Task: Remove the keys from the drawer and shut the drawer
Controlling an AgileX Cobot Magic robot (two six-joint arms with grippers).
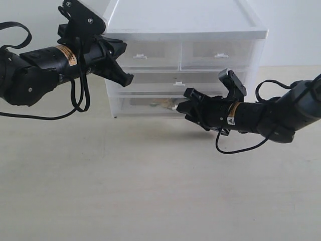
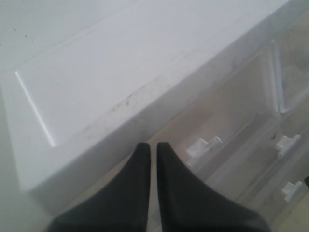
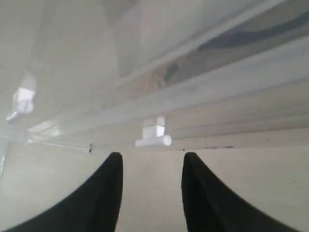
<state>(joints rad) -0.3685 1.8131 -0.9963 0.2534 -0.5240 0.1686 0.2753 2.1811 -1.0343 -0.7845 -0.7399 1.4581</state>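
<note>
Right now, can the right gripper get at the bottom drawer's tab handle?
Probably yes. The right gripper is open just short of the drawer. The tab handle lines up with the gap between its fingers, and nothing shows between them.

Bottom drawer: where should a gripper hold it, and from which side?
The small white tab handle at the middle of the drawer front, approached head-on from the front. It is the only part jutting from the flat panel.

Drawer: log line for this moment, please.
drawer looks closed | keys inside | right gripper open, at handle, not gripping | left gripper shut
</note>
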